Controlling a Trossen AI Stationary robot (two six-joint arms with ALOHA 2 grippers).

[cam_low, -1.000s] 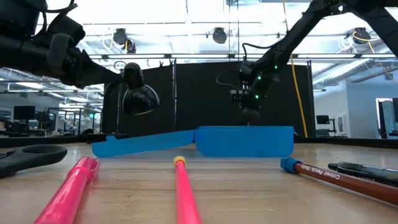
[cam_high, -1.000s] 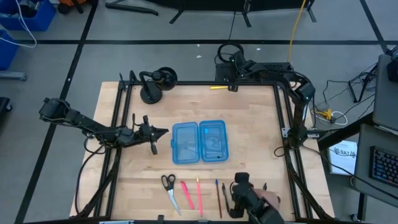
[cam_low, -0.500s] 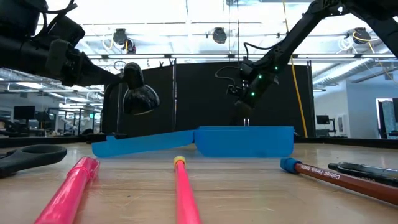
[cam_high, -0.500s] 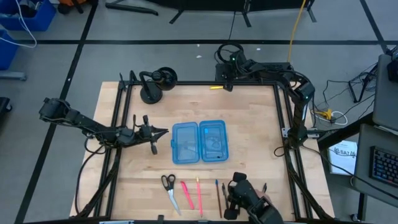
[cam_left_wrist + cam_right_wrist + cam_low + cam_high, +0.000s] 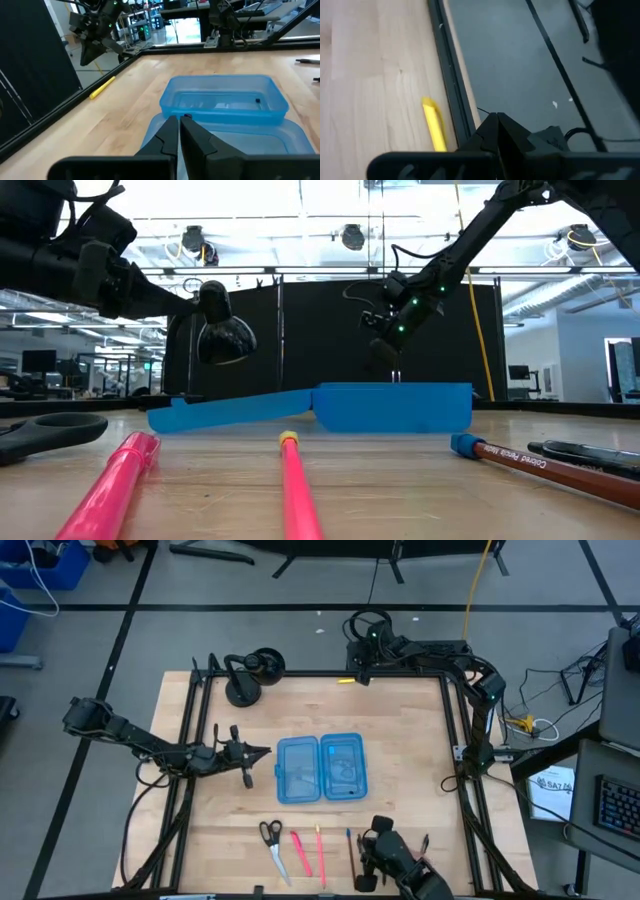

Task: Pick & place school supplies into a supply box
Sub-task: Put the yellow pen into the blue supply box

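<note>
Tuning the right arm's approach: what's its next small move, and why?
Probably open the right gripper and lower it over the yellow highlighter. Its fingers look shut, and it hovers off the table's far edge, beside the highlighter lying flat there.

From my station the bench (image 5: pixel 400 740) reads as pale wood with a fine grain and a smooth matt finish, edged by a black matt metal frame (image 5: pixel 455 720). The supply box (image 5: pixel 225 102) is translucent blue plastic, glossy enough to catch highlights along its rims, and the two markers (image 5: pixel 120 480) lying nearest the low camera look like smooth pink plastic with a slight sheen. I see the yellow highlighter (image 5: pixel 435 127) as thick and smooth, the brown pencil (image 5: pixel 560 470) as matt with printed lettering, and both hands, left (image 5: pixel 179 131) and right (image 5: pixel 496 131), as dull black plastic.
</note>
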